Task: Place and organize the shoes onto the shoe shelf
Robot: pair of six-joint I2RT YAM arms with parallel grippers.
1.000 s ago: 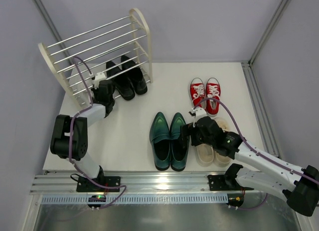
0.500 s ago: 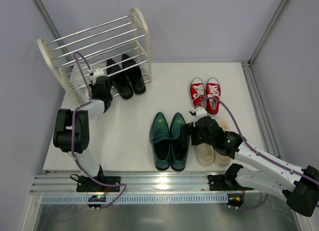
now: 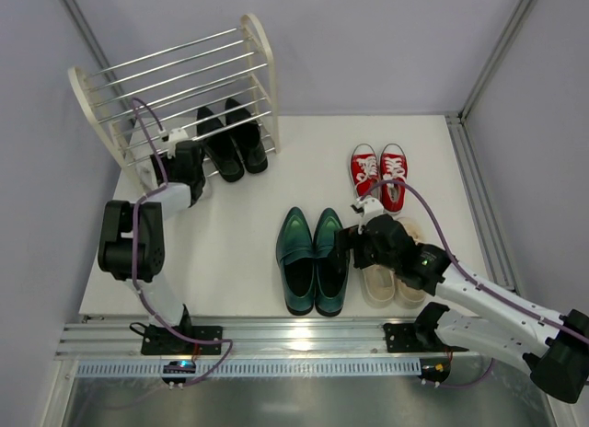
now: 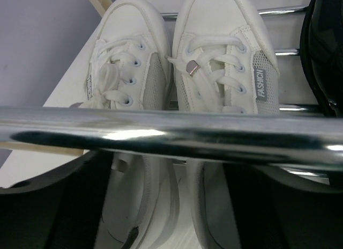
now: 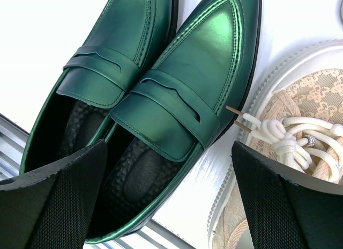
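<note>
Left hand spread – shelf rod crossing before white sneakers | right hand spread over green loafers – beige sneaker beside

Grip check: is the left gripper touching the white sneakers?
Cannot tell: left wrist view shows the left gripper flanking the white sneakers, neither gap nor contact plain.

I see my left arm folded, reaching toward the table's far left corner, left gripper parted. My right arm stretches low from the near right corner, right gripper spread wide.
</note>
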